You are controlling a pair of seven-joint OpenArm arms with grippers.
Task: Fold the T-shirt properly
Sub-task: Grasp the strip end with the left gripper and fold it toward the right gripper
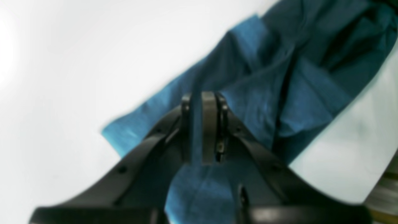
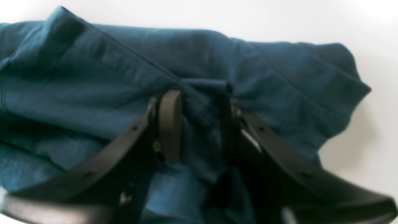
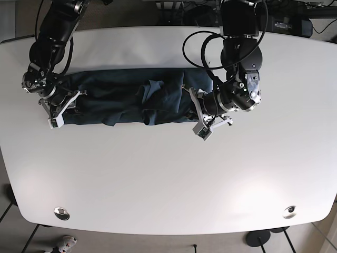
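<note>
From the base view I had the T-shirt (image 3: 131,97) lying as a long dark blue band across the far half of the white counter (image 3: 168,179), stretched between my two arms, with a rumpled bunch of folds at about its middle.

My left pincer (image 1: 202,102) was at one end of the band. In its wrist view the pads were drawn nearly together, and a thin ridge of blue cloth ran up between them, so it was holding the shirt by a pinched fold. Beyond the fingertips the cloth spread away toward the upper right in loose creases, and a flat corner of it lay out to the left of the pincer on the bare counter. More cloth showed underneath, between the two black finger arms.

My right pincer (image 2: 199,102) was at the other end of the band. Its jaws stood at a moderate gap, with a thick gather of cloth filling the space between them, one grey pad (image 2: 170,124) showing on the left and the opposite finger mostly buried in fabric. It was clamped on the shirt as well. A hemmed edge ran diagonally from the upper left down to the fingertips, and past them the cloth ended in a rounded, wavy edge to the right.

Both wrist views were soft and blurred, so finer detail of the seams escaped me.
</note>
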